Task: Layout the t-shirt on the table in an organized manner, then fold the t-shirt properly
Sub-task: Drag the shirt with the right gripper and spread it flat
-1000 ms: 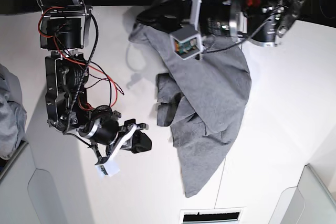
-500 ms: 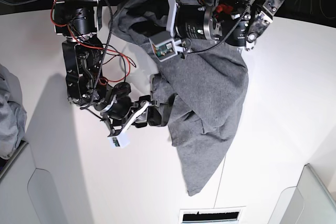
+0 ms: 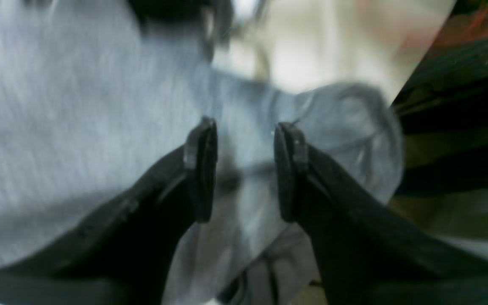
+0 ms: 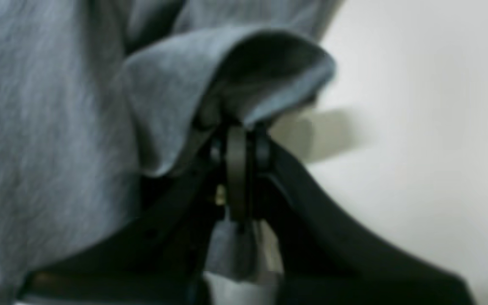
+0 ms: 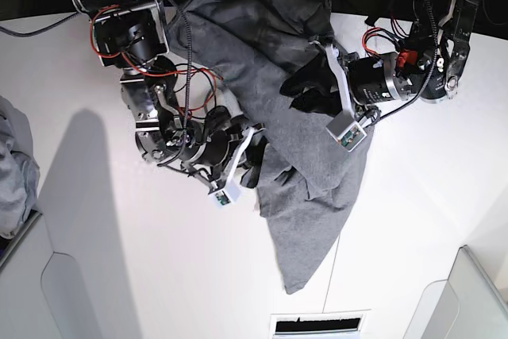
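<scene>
Pale grey cloth heap (image 5: 14, 172) at left edge, floor vent (image 5: 321, 326) (slotted) bottom, dark bkgd behind.

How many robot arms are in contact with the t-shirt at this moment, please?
1: the right gripper is shut on a fold at the t-shirt edge; the left gripper sits open over its upper part.

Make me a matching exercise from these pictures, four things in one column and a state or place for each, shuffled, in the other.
Column one:
1. left gripper
2. right gripper
3. t-shirt
4. table

Column two:
A. white, lies under the cloth
B. jaws apart over grey cloth
C. crumpled, not yet spread flat
D. shut on a fold of cloth

Pairs: 1-B, 2-D, 3-C, 4-A
</scene>
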Controlling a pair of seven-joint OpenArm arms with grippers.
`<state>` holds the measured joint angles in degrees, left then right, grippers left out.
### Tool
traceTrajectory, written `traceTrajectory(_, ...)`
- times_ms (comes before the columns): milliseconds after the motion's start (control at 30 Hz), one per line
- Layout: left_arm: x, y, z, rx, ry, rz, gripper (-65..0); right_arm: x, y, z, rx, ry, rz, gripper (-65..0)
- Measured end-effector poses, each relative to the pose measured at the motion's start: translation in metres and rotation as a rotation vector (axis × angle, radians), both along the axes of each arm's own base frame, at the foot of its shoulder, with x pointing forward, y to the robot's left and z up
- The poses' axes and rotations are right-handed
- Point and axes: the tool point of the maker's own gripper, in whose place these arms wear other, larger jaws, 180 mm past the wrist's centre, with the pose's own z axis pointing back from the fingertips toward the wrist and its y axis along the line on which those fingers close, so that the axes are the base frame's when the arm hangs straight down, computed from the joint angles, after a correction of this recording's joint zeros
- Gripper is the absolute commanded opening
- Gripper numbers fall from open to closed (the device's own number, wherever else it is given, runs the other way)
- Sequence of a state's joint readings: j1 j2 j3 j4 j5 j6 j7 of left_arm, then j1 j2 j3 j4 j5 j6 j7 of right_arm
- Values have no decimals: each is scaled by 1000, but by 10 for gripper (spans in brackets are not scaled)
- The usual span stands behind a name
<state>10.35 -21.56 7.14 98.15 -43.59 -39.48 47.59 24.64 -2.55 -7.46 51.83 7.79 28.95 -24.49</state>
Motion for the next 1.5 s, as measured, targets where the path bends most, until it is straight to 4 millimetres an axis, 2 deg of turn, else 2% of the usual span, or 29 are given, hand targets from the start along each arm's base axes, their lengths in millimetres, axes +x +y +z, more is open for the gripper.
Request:
traceTrajectory(100,-7,9,-16,6,63,18,-399,43,-25,34,-24,-95,-45,-650)
traceTrajectory(200,-5,8,-10,-33,64,25,-399,84,-62,73,-26,-186,-128,-650)
traceTrajectory(333,-4,4,-3,-90,71,34,-399,114,-113,104,-26,-242,-241,-650)
traceTrajectory(367,-4,3,-2,-96,72,34,-399,119,-126,110,-23,-252,-269,-588)
traceTrajectory(433,-2,1,2,-118,69,38,-399,127,-146,122,-2,-270,-323,-307)
traceTrajectory(467,0,0,5,-131,65,39,-399,130,-156,129,26,-279,-352,-201)
traceTrajectory(500,2,0,7,-139,61,41,-399,131,-166,134,57,-281,-382,-192)
traceTrajectory(567,8,0,10,-137,48,39,-399,123,-179,126,84,-190,-410,-197)
traceTrajectory(633,15,0,15,-135,28,38,-399,105,-185,105,74,-50,-404,-197)
traceTrajectory(800,41,7,27,-84,-54,32,-398,64,-159,74,268,95,-367,-197)
traceTrajectory(933,49,14,31,-64,-75,42,-398,9,-145,15,259,230,-360,-199)
traceTrajectory(1000,48,16,30,-57,-75,42,-398,-14,-143,-8,264,246,-388,-202)
traceTrajectory(1133,50,20,27,-27,-90,44,-398,-21,-149,-16,290,192,-445,-213)
traceTrajectory(1200,53,19,30,-41,-105,51,-397,-27,-148,-21,289,197,-449,-283)
traceTrajectory(1300,54,18,31,-48,-111,54,-375,-37,-141,-29,262,218,-419,-471)
traceTrajectory(1333,55,18,33,-52,-117,57,-369,-39,-138,-31,254,225,-406,-511)
traceTrajectory(1467,55,18,33,-56,-120,59,-368,-42,-115,-32,241,234,-339,-641)
traceTrajectory(1500,55,18,33,-55,-120,58,-368,-41,-111,-30,243,233,-329,-650)
